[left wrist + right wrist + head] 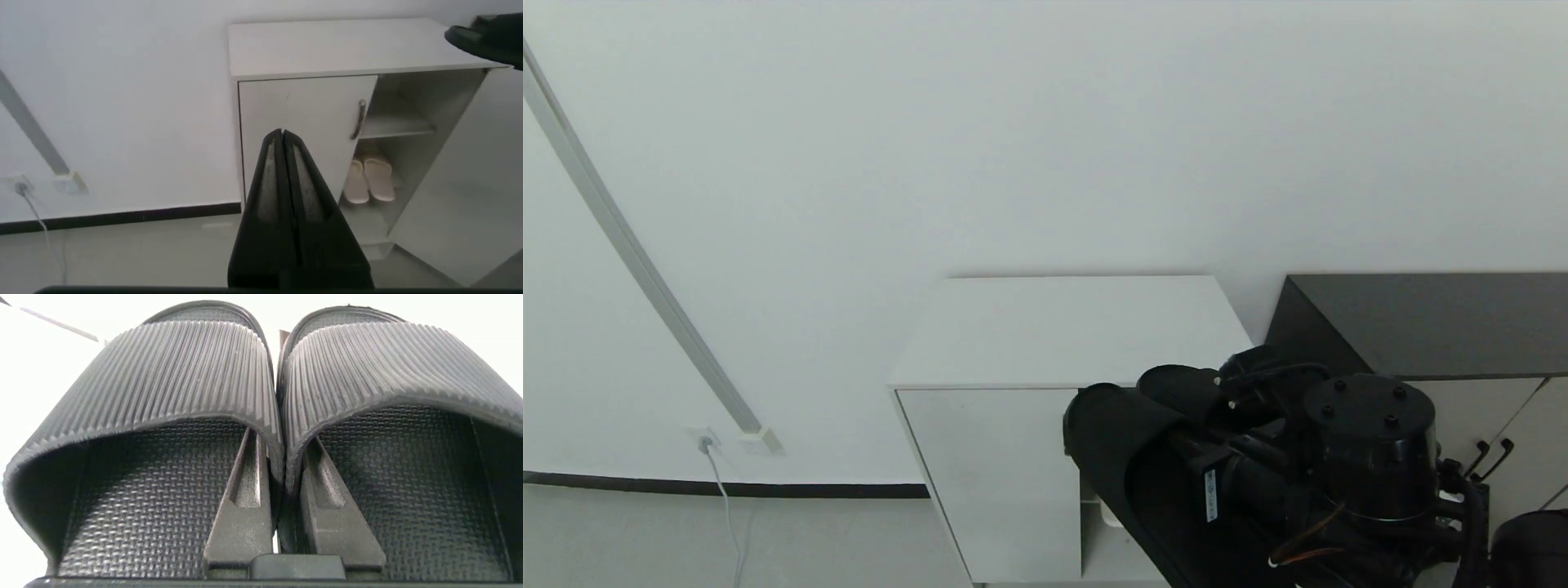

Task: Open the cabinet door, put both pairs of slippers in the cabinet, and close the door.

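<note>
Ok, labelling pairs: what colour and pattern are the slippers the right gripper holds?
Black slippers, ribbed straps, textured footbeds; clearest in the right wrist view.

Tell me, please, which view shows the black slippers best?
The right wrist view: the black slippers sit close up, side by side, their ribbed straps clear, pinched by the right gripper. The head view gives dark outlines of them; the left wrist view catches one end.

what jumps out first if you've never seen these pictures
A pair of black slippers is pinched side by side in the right claw, held up in front of the white cabinet. Past the cabinet's open door, a pale pair of slippers sits on a lower shelf. The left claw faces the cabinet, shut on nothing.
</note>
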Robot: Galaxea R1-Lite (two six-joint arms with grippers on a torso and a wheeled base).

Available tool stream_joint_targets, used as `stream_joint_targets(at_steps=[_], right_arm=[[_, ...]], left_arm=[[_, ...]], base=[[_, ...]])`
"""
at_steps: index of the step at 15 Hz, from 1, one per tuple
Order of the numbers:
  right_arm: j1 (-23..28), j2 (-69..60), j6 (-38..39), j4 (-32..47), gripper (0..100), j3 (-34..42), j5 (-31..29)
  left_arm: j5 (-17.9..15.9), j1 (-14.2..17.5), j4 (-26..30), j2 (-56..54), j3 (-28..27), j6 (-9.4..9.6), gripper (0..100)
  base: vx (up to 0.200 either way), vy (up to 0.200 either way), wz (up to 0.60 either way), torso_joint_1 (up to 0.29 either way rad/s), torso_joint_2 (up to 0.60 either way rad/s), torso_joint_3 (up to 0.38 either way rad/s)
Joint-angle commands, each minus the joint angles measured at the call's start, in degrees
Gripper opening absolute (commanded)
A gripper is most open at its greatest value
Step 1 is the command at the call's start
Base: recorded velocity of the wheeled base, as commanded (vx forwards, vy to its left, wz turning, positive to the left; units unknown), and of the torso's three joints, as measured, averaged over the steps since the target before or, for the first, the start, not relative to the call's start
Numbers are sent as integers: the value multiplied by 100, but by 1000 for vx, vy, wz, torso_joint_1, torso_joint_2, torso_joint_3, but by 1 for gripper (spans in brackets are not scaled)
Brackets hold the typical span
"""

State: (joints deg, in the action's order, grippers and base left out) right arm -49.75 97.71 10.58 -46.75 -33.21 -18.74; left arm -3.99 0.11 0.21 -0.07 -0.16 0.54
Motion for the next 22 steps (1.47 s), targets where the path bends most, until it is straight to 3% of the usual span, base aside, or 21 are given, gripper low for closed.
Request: stream_joint_targets(at_steps=[1,22], right_arm=[[0,11,5,-9,0,-2,2],[159,11,-65,-572,0,324,72]], left_arm=[[3,-2,-3,7,-2,-1,0],[3,-2,-3,7,-2,-10,0]], base=[[0,-200,0,-2,2,-7],[0,0,0,0,0,0]])
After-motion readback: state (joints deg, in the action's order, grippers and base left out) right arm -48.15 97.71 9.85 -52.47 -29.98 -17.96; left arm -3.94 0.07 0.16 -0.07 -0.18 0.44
